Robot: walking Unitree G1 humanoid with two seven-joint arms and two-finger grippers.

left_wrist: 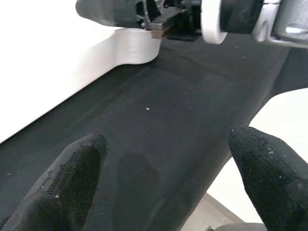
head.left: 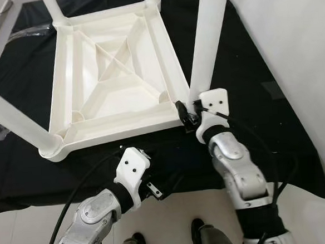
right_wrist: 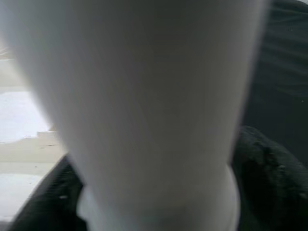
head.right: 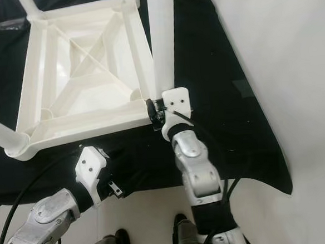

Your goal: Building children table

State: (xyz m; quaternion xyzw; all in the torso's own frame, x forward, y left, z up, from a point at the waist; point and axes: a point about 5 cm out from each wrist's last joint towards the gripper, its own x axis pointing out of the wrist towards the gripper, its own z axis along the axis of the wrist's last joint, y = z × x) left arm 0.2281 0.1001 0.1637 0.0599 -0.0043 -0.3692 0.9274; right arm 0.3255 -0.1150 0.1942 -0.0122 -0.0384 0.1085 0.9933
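- While the right pincer (head.left: 191, 115) grips the white leg (head.left: 207, 40) at the upturned tabletop's (head.left: 115, 80) near-right corner, keep it plumb and press straight down
- Left pincer (left_wrist: 163, 178) gapes empty over the black cloth (head.left: 263, 126); brace the tabletop's near edge

Both head cameras looked steeply down on the same upturned table (head.left: 114, 75). The right wrist camera pressed close against a leg (right_wrist: 144, 110).

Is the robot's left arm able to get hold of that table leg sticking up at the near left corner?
Probably yes: the left gripper hangs open over the black cloth, and nothing stands before the near-left leg.
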